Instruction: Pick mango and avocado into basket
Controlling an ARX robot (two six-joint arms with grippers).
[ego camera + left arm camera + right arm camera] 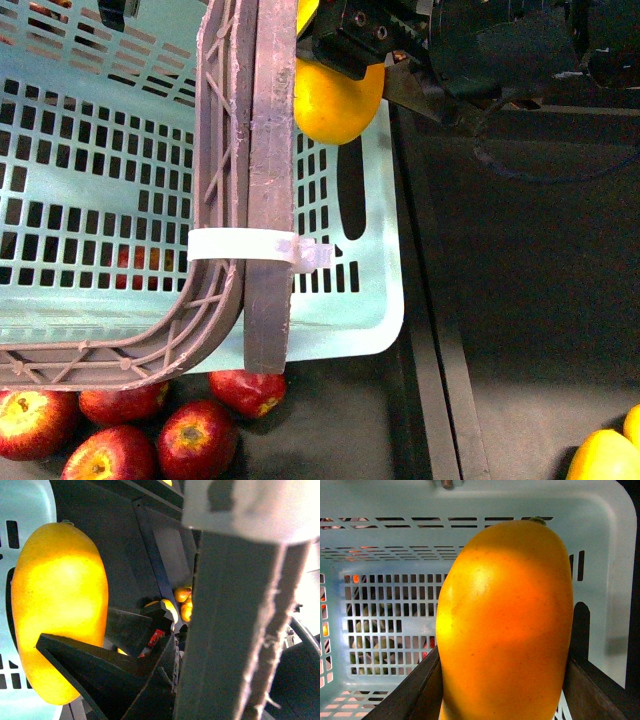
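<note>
With the right pincer (502, 695) clamped on the smooth oblong yellow-orange mango (505, 620) over the aqua slotted plastic basket (340, 330), lower it near the floor before letting go.

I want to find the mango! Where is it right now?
In the front view the mango is at the top middle, clamped in the right pincer over the right edge of the basket, beside its brown-grey handle.

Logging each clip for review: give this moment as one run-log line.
right gripper: shut on mango | mango: held at right wall of basket, not released | avocado: not seen
</note>
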